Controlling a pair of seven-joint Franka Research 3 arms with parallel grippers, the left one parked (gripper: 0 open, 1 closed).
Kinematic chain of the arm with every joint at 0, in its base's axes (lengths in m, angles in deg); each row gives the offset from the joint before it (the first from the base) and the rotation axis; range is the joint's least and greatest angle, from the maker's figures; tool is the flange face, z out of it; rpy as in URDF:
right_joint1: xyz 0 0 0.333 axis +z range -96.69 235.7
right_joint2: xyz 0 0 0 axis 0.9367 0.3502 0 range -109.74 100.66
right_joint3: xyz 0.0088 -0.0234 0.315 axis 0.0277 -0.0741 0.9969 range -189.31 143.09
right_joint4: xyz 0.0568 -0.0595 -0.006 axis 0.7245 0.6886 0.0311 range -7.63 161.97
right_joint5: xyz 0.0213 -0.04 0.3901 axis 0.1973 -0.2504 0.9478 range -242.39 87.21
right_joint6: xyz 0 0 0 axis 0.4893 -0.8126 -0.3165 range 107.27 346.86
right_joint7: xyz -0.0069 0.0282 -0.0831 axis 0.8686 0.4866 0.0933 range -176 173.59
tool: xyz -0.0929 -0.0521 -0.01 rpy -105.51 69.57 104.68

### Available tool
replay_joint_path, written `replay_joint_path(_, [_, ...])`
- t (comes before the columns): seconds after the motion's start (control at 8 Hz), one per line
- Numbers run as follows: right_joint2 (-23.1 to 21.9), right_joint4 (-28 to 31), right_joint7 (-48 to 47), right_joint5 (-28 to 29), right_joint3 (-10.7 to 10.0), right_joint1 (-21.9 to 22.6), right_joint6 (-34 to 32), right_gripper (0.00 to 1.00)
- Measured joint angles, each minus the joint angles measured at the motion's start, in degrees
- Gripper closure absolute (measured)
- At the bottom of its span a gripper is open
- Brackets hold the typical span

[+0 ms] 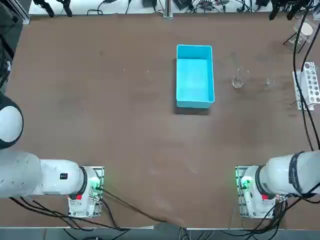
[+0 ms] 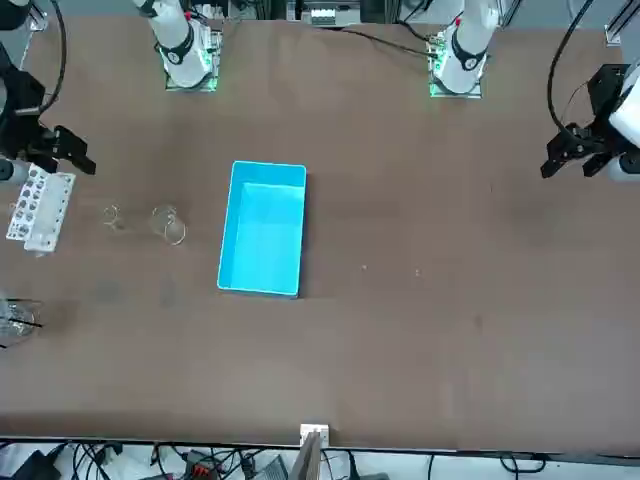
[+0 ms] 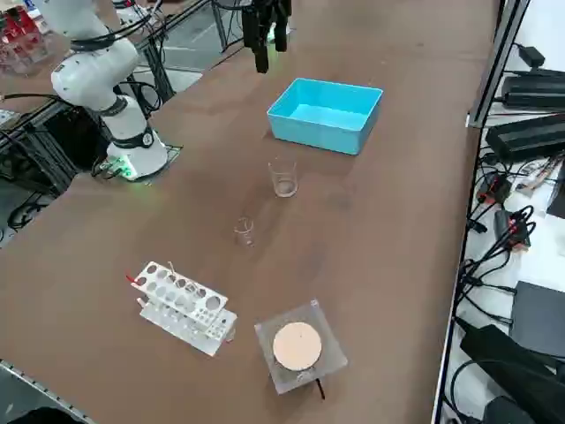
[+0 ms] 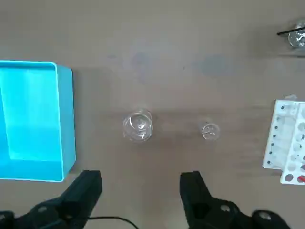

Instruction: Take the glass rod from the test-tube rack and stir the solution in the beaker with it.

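The white test-tube rack lies flat near the table's right edge and also shows in the front view. A thin pale stick pokes up from one hole; I cannot tell whether it is the glass rod. The clear beaker stands between the rack and the blue tray, and any solution in it is too clear to make out. My right gripper hangs open and empty high above the table, on the robot's side of the beaker. It shows beside the rack in the front view.
A tinier clear glass stands between the beaker and the rack. A wire gauze with a white centre, on a stand over a glass burner, sits beyond the rack at the far right corner. The blue tray lies mid-table, left of the beaker. Cables run along the right edge.
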Motion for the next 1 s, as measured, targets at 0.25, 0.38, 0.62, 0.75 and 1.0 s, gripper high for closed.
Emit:
replay_joint_path(0.25, [0.00, 0.00, 0.01, -0.01, 0.00, 0.00, 0.00, 0.00])
replay_joint_path(0.38, [0.00, 0.00, 0.06, -0.01, -0.02, -0.04, -0.06, 0.00])
replay_joint_path(0.62, [0.00, 0.00, 0.10, -0.09, -0.09, -0.24, -0.45, 0.00])
replay_joint_path(0.75, [0.00, 0.00, 0.10, -0.16, -0.23, -0.47, -1.14, 0.00])
replay_joint_path(1.0, [-0.04, -0.12, -0.18, -0.34, -0.58, -2.53, -6.29, 0.00])
